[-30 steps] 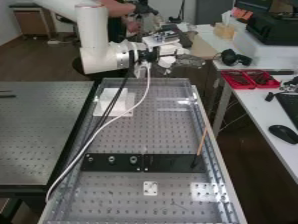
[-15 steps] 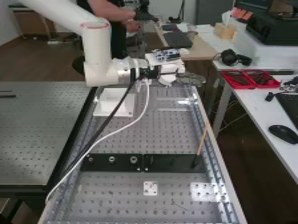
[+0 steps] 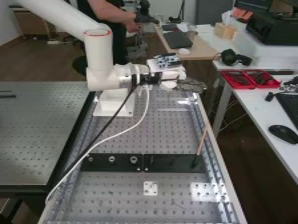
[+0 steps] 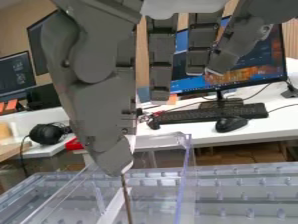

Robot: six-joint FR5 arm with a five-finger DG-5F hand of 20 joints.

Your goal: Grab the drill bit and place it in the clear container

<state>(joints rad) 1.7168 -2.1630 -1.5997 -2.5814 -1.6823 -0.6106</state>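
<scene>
One drill bit (image 4: 126, 202) hanging near-upright, pinched in hand (image 4: 96, 100), tips closed on it; apparently above clear container (image 4: 184, 175), likely for easy end-first drop.

Your hand (image 3: 191, 86) is closed in a pinch

Your white arm (image 3: 98, 52) slants in from the high view's upper left, bends downward, then runs roughly level to the hand. Your wrist view shows the thumb (image 4: 93, 107) angled down, other fingers (image 4: 161, 60) hanging nearly straight.

Perforated bench (image 3: 120, 195); black plates (image 3: 171, 164), clear container (image 4: 183, 172)
</scene>
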